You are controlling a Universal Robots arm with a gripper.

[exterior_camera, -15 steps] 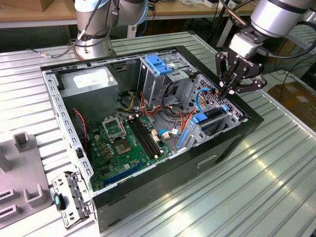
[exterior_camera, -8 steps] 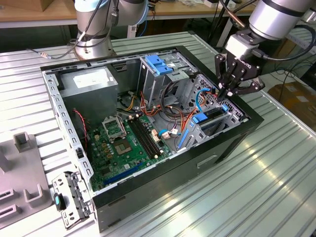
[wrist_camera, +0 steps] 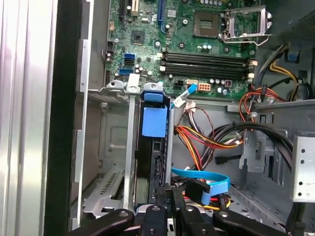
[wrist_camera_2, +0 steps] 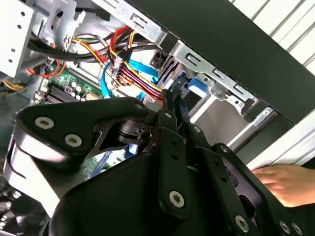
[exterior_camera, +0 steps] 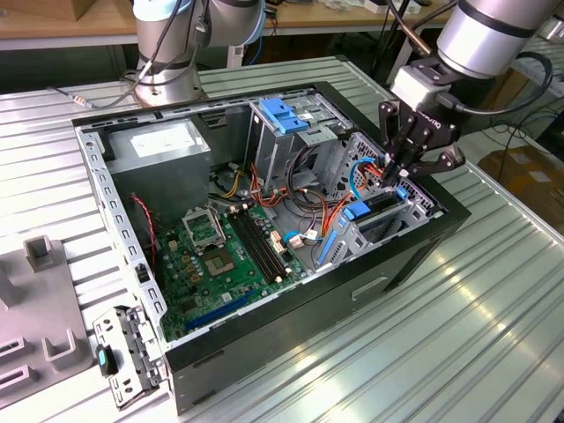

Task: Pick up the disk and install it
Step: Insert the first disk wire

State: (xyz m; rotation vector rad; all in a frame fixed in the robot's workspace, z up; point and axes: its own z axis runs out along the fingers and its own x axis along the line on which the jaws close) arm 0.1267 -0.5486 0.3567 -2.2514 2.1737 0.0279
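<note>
The disk stands on edge in the drive bay at the corner of the open computer case on the exterior view's right. Its blue rail and tab show between the bay's metal walls in the first wrist view, and a blue end shows in the second wrist view. My gripper hangs straight over the bay's far end. Its fingers are nearly closed with a small gap, and their tips sit at the disk's end beside the red and blue cables. I cannot tell whether they touch the disk.
Inside the case are the green motherboard, a grey box, a metal cage with a blue bracket, and bundles of coloured cables. A person's hand rests outside the case wall. A second arm's base stands behind.
</note>
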